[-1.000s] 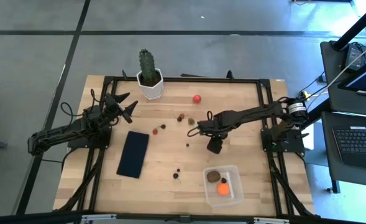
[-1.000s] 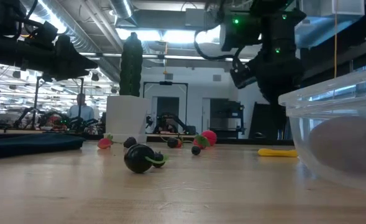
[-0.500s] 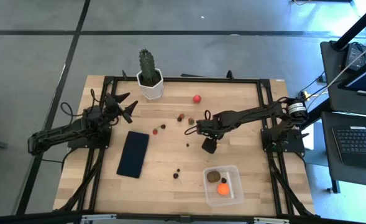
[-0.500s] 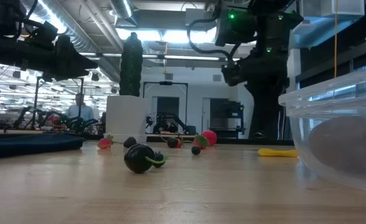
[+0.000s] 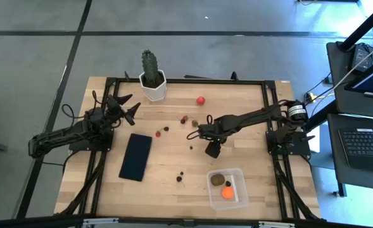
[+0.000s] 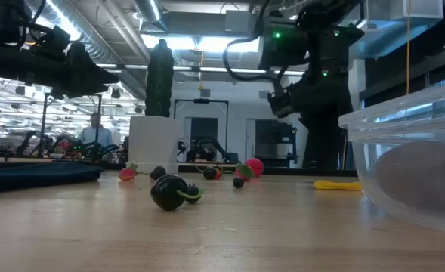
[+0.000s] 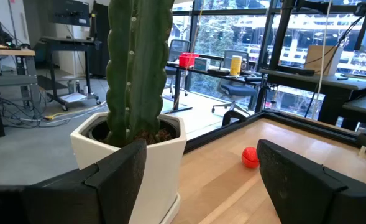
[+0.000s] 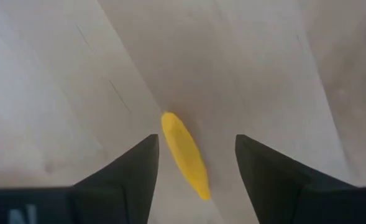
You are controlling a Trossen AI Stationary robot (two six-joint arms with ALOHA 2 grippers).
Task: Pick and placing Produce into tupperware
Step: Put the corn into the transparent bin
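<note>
At nine o'clock on my pale wooden counter (image 5: 173, 158) the left gripper (image 5: 128, 109) waits, jaws released. My right gripper (image 8: 195, 163) hovers near centre, jaws spread astride the thin yellow piece (image 8: 185, 155). The clear square plastic tupperware (image 5: 227, 187) sits at five o'clock.

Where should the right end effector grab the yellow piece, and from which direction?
Probably mid-length, across its narrow width, coming straight down. The yellow piece lies flat on the table, long and thin, between the open fingers of the right end effector, which already straddles it.

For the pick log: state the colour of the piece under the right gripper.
Yellow piece, best in the right wrist view.
</note>
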